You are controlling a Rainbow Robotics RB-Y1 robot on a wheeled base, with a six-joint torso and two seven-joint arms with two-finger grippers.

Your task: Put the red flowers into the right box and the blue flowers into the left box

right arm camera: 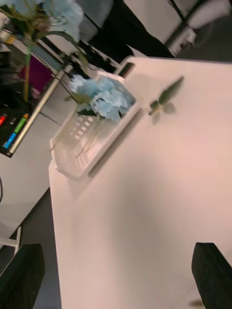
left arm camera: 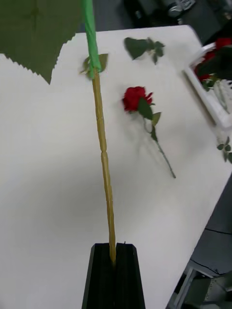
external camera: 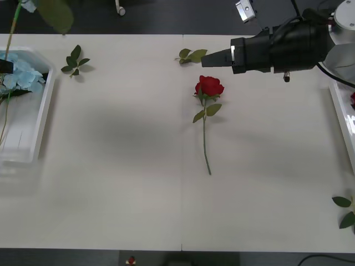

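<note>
At the desk's left edge the left box (external camera: 41,119) held blue flowers (external camera: 21,75), and the left gripper (left arm camera: 114,256), its black fingers clamped on the stem of one more blue flower (left arm camera: 99,125), looked ready to lower and release it there. One red rose (external camera: 208,88) lay on the desk a little right of centre toward the far edge. The right gripper (right arm camera: 116,275), fingers spread wide and empty, hung above the far edge near it; judging by that, its next move was to descend, pinch the stem, and carry the rose to the right box (external camera: 344,119) at the right edge.

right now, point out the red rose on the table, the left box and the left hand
red rose (external camera: 209,86), front view, on the bloom
left box (external camera: 47,100), front view, on its rim
left hand (left arm camera: 114,263), left wrist view, where its fingertips clamp the stem
</note>
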